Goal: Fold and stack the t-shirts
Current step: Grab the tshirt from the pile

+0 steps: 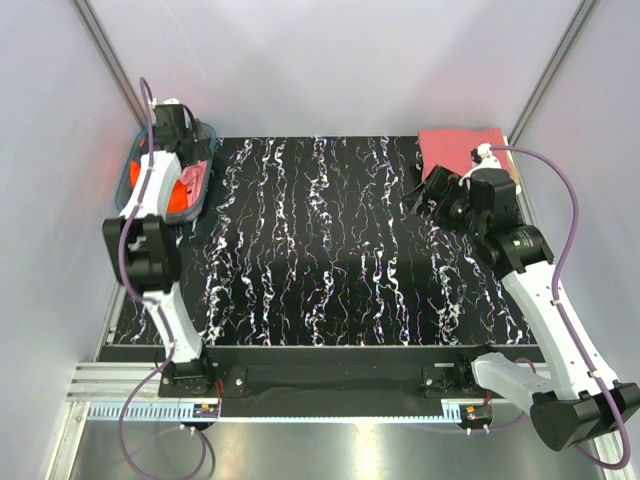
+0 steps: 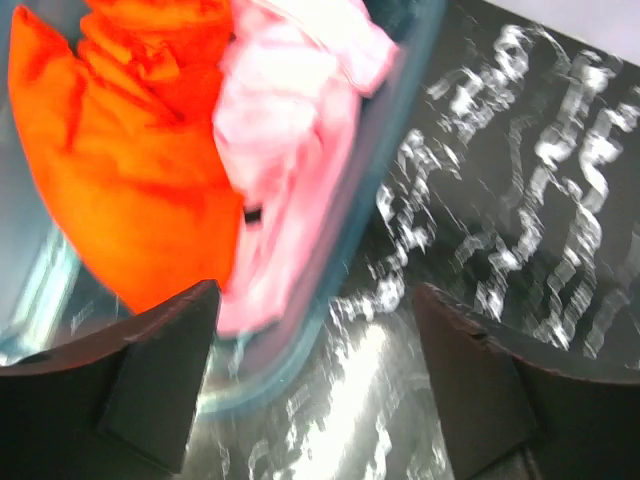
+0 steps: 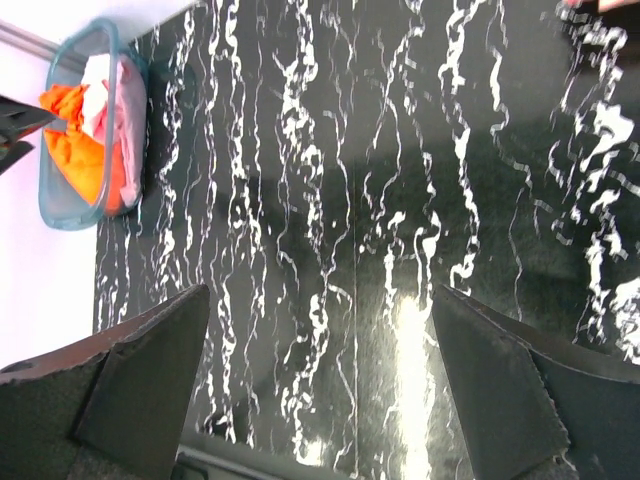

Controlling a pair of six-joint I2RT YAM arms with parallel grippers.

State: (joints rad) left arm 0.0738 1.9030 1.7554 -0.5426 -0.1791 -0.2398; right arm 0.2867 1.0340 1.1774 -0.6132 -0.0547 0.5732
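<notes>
A teal basket (image 1: 130,175) at the far left holds a crumpled bright orange t-shirt (image 1: 178,198) and a light pink t-shirt (image 1: 196,178). In the left wrist view the orange t-shirt (image 2: 130,180) lies left of the pink t-shirt (image 2: 290,140). My left gripper (image 1: 185,140) hovers open and empty over the basket's right rim (image 2: 345,290). A folded rose-red t-shirt (image 1: 460,150) lies at the far right corner. My right gripper (image 1: 422,198) is open and empty, just in front of it. I cannot make out a cream shirt with certainty.
The black marbled table top (image 1: 320,250) spans the middle. Grey walls close in the sides and back. The right wrist view shows the basket (image 3: 60,200) far across the table.
</notes>
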